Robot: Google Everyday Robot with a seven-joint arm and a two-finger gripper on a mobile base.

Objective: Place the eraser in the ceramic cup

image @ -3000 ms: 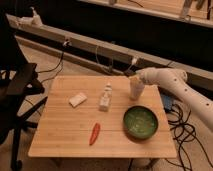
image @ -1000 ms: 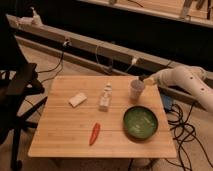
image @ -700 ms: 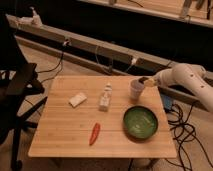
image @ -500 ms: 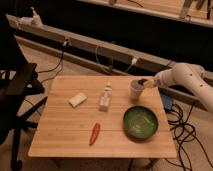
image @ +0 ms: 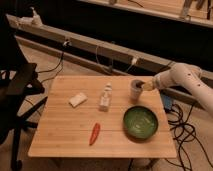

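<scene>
The ceramic cup is a small whitish cylinder standing upright near the back right of the wooden table. Its mouth looks dark. My gripper is at the end of the white arm that reaches in from the right. It sits just right of the cup's rim, at about rim height. I see no separate eraser on the table. Whether it lies inside the cup or in the gripper does not show.
A green bowl stands in front of the cup. A small white bottle stands mid-table, a pale block lies to its left, and a red chilli lies near the front. A black chair is at the left. Cables hang at the right.
Three seconds ago the gripper was over the cup. It has since drawn back to the right of the rim and has hardly moved in the last second.
</scene>
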